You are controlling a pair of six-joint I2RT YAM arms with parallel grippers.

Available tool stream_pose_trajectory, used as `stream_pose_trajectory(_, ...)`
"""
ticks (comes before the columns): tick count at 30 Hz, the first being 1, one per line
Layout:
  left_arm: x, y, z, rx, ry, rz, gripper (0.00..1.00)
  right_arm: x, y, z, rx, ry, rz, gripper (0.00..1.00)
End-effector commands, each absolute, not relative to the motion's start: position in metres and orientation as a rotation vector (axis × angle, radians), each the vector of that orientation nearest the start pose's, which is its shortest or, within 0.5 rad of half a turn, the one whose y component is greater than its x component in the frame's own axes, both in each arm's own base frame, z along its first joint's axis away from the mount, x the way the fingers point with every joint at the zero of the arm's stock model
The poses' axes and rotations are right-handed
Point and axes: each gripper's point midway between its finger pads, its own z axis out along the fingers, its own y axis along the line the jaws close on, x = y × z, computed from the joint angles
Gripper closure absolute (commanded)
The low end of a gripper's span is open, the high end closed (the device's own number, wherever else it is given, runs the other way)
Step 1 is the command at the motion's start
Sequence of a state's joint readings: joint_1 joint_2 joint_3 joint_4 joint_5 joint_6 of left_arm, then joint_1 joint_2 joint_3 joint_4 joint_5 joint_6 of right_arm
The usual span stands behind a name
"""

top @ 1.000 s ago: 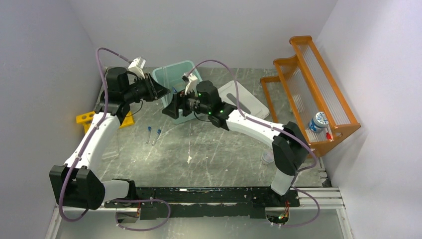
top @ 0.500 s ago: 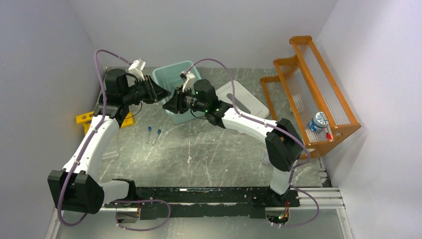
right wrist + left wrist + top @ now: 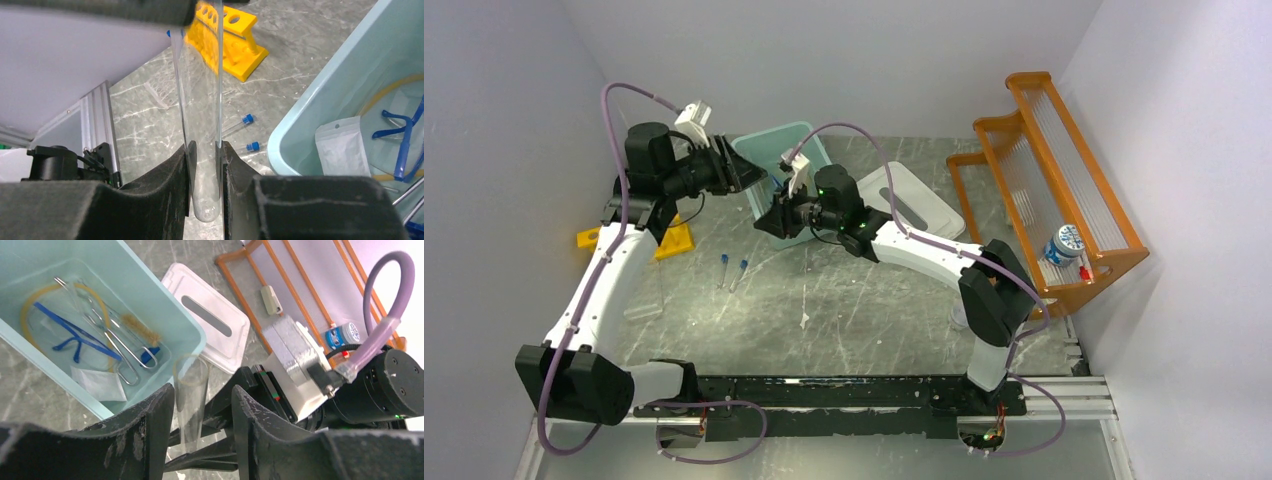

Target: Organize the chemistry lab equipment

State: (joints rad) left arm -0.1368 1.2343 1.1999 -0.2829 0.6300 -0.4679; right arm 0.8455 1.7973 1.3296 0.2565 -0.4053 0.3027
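Clearly, one test tube (image 3: 200,100) is clamped by the right tool (image 3: 205,165) while the left tool (image 3: 204,390) stands released.
From above, both tools are found along the teal bin's (image 3: 809,135) left side, the yellow tube rack (image 3: 669,240) at the bench's (image 3: 874,300) 9 o'clock. From the left wrist, the tube's open mouth is seen between parted fingers (image 3: 150,425); forceps (image 3: 115,340) and a brush (image 3: 140,327) lie inside the bin. From the right wrist, the tube's rounded bottom is pinched, two blue-capped tubes (image 3: 247,119) at its 2 o'clock.
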Motion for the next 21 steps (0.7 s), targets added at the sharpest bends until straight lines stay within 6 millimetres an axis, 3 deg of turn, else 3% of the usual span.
stream_pose_trajectory(1,0.349,-0.155,0.328,0.158,1.945,-0.864,0.51,0.295,0.452,0.235,-0.894,1.675,1.102,0.82)
stream_pose_trajectory(10,0.345,-0.155,0.321,0.173,2.008,-0.867,0.66,0.298,0.452,0.233,-0.919,1.658,1.067,0.82)
stream_pose_trajectory(16,0.346,-0.155,0.304,0.186,2.091,-0.856,0.57,0.296,0.454,0.235,-0.938,1.639,1.076,0.82)
stream_pose_trajectory(21,0.348,-0.159,0.305,0.195,2.086,-0.891,0.73,0.295,0.455,0.234,-0.95,1.634,1.08,0.82)
